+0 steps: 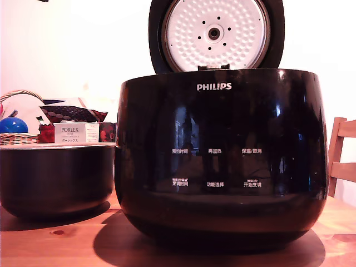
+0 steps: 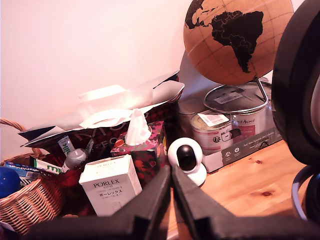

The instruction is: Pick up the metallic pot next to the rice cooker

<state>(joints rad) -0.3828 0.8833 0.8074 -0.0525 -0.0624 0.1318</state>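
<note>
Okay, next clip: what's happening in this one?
Nothing is being handled yet. The arm's black gripper is shut and empty, held up facing the clutter at the table's back: a white PORLEX box and a cork-coloured globe. On the wooden table, the dark matte metal pot sits untouched, on the exterior view's left of the glossy black PHILIPS rice cooker, whose lid stands open.

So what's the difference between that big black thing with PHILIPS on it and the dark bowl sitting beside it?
The rice cooker is much larger and taller than the metallic pot. The cooker's body is glossy, mirroring the room, with a white logo and button labels; the pot is matte and plain with a thin silvery rim. The cooker has a lid, raised to show a dimpled white plate; the pot has no lid. Both are dark, round and sit on the wooden table.
</note>
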